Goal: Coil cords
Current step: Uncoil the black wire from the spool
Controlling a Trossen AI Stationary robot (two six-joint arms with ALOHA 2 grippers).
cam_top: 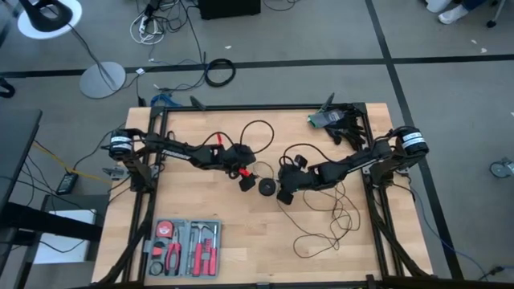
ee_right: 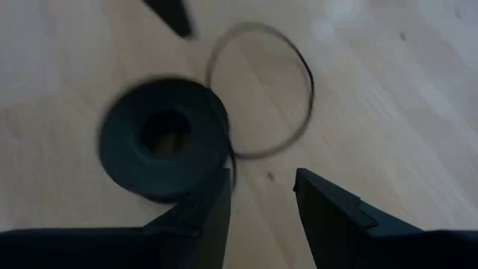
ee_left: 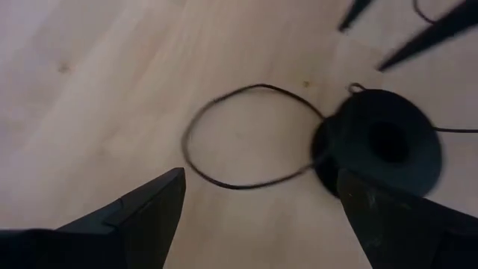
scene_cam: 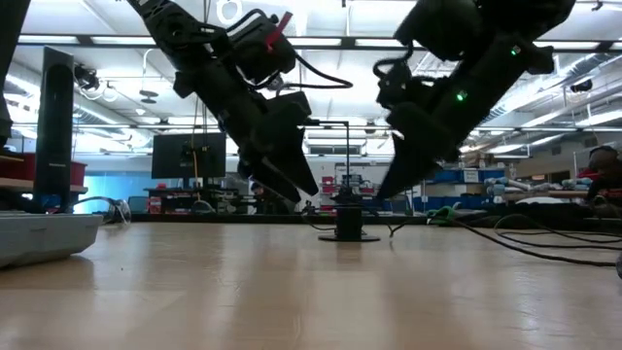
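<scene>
The small round black puck point(cam_top: 266, 188) stands on its flat side on the wooden table, between my two grippers. A small loop of the thin black cord point(ee_left: 250, 138) lies flat beside it; looser loops of the cord point(cam_top: 325, 218) sprawl toward the table's right and near side. My left gripper point(cam_top: 245, 178) hovers just left of the puck, wide open, slanting down. My right gripper point(cam_top: 283, 191) hovers just right of it, partly open with nothing between its fingers point(ee_right: 261, 193). In the low view both sets of fingertips point(scene_cam: 296, 190) hang above the table, clear of the puck point(scene_cam: 348, 229).
A tray of red-handled tools point(cam_top: 185, 245) sits at the near left of the table. A green and black object point(cam_top: 331, 119) lies at the far right corner. The loose cord loops take up the near right of the table.
</scene>
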